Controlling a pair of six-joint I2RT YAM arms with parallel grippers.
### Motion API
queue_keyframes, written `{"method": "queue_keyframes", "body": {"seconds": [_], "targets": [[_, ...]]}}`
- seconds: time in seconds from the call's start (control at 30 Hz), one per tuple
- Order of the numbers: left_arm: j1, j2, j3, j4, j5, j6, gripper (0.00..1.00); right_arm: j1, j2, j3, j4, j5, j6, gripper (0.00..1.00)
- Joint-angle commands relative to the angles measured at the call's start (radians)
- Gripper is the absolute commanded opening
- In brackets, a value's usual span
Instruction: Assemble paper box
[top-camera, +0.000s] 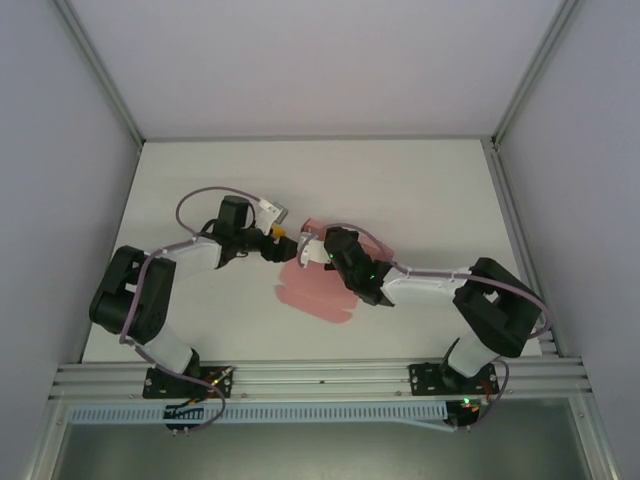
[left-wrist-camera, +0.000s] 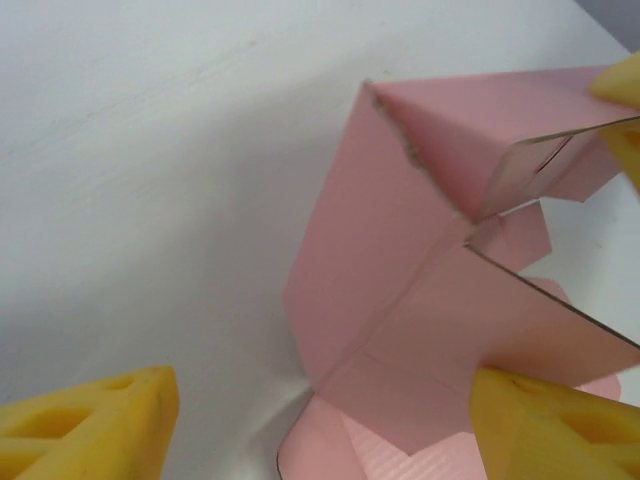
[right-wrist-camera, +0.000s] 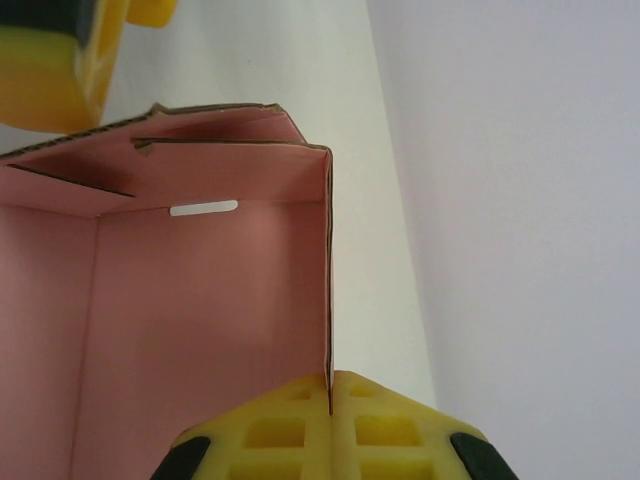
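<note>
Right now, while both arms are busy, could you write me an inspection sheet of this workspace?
Surface: white table, matte.
Job's things: pink paper box, partly folded, with some walls raised and other flaps flat on the table.
Clutter: nothing seen.
Grippers: right gripper shut on the edge of an upright box wall; left gripper open, its fingers spread either side of a folded corner.
Cables: greyish-purple cables looped along both arms.
Surroundings: pale walls on three sides; metal rail at the near edge.

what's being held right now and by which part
The right gripper pinches the paper box by the edge of a raised side wall; the left gripper is open, gripping nothing.
</note>
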Motion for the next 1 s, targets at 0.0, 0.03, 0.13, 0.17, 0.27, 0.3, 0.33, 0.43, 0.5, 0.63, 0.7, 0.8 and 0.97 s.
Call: {"method": "queue_keyframes", "body": {"seconds": [0.0,0.03,0.13,0.17,0.27,0.3,0.33,0.43,0.5,0.63,0.7,0.8,0.97], "targets": [[-0.018,0.036,-0.01,0.089,0.041,0.021,0.76,-0.004,-0.005,-0.001,-0.03,-0.029,0.053,0.04],[-0.025,0.041,-0.018,0.118,0.024,0.016,0.76,-0.004,-0.005,0.006,-0.042,-0.026,0.068,0.04],[-0.036,0.053,-0.037,0.167,-0.026,0.012,0.78,-0.004,-0.014,0.016,-0.108,-0.038,0.109,0.04],[-0.036,0.055,-0.041,0.18,-0.033,0.012,0.78,-0.004,-0.016,0.015,-0.123,-0.047,0.122,0.04],[-0.035,0.069,-0.059,0.248,-0.035,-0.031,0.78,-0.002,-0.027,0.003,-0.15,-0.079,0.158,0.04],[-0.035,0.075,-0.058,0.25,-0.036,-0.035,0.78,0.001,-0.027,0.001,-0.162,-0.088,0.164,0.03],[-0.036,0.083,-0.055,0.246,-0.037,-0.033,0.78,0.006,-0.026,-0.001,-0.17,-0.086,0.172,0.03],[-0.044,0.106,-0.057,0.26,-0.058,-0.041,0.78,0.032,-0.021,-0.005,-0.202,-0.063,0.17,0.02],[-0.049,0.12,-0.056,0.27,-0.061,-0.041,0.78,0.044,-0.021,-0.007,-0.221,-0.054,0.176,0.02],[-0.083,0.138,-0.034,0.228,-0.077,-0.014,0.77,0.048,-0.025,-0.009,-0.223,-0.056,0.19,0.02],[-0.102,0.136,-0.04,0.243,-0.115,-0.019,0.74,0.049,-0.022,0.001,-0.232,-0.068,0.198,0.02],[-0.111,0.14,-0.043,0.275,-0.16,-0.055,0.6,0.052,-0.021,0.006,-0.235,-0.077,0.213,0.02],[-0.122,0.144,-0.071,0.366,-0.238,-0.109,0.47,0.053,-0.018,0.009,-0.259,-0.087,0.229,0.02]]}}
